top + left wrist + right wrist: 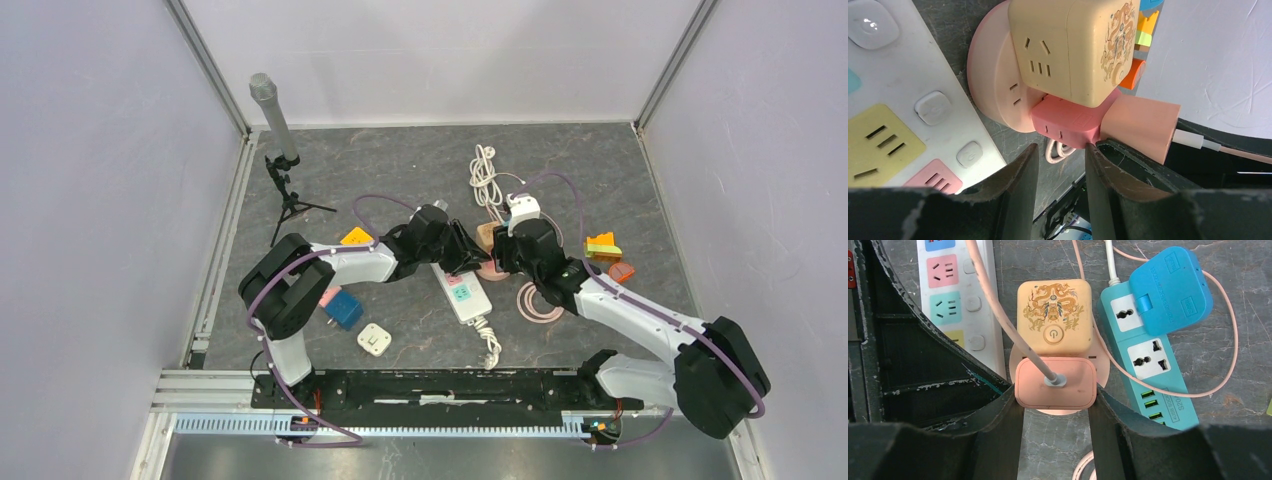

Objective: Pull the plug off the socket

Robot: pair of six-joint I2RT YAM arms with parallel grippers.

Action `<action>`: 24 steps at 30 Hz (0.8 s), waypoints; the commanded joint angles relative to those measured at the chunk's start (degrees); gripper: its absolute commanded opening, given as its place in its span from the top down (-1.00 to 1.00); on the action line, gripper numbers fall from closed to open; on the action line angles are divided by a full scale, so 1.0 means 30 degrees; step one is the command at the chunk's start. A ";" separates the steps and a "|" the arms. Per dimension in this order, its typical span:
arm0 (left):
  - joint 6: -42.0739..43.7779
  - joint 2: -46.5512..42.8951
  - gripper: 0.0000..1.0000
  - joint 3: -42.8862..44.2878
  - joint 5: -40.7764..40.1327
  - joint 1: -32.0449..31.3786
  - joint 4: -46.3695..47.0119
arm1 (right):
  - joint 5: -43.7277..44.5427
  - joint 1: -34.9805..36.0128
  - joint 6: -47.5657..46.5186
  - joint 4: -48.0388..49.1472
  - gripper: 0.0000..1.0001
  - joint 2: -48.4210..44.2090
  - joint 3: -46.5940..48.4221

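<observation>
A salmon plug (1055,382) with a pink cable sits in a round pale pink socket (1102,369), beside a yellow cube adaptor (1054,315). My right gripper (1055,391) is shut on the plug, one finger on each flank. In the left wrist view the plug (1140,125) joins a darker pink socket block (1065,120) on the round base (993,75). My left gripper (1062,146) is open, its tips at that block's edge, with only table and a coiled cable showing between them. From above, both grippers (472,258) (502,255) meet at the socket.
A white power strip (462,292) lies just left of the socket, and a teal strip (1148,370) with a blue plug (1170,287) lies to its right. Coiled cables (485,175), coloured blocks (603,245), a white adaptor (374,339) and a microphone tripod (285,190) stand around.
</observation>
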 commanded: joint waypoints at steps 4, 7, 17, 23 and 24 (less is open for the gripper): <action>0.0782 0.0765 0.10 0.0241 -0.1313 -0.0048 -0.1923 | -0.0982 0.0353 -0.1163 0.2913 1.00 -0.0620 0.1874; 0.0844 0.0737 0.10 0.0384 -0.1260 -0.0048 -0.1894 | 0.0056 0.0464 -0.2355 0.2371 1.00 -0.0445 0.2003; 0.0767 0.0667 0.11 0.0879 -0.1492 -0.0049 -0.1982 | 0.1750 0.0889 -0.4046 0.1855 1.00 0.0053 0.2015; 0.1228 0.0374 0.10 0.1134 -0.1872 -0.0015 -0.2011 | 0.2416 0.0889 -0.2598 0.1173 0.83 0.0629 0.2151; 0.1324 0.0344 0.10 0.1149 -0.1919 0.0007 -0.1963 | 0.2682 0.0887 -0.2489 0.0937 0.66 0.0797 0.2344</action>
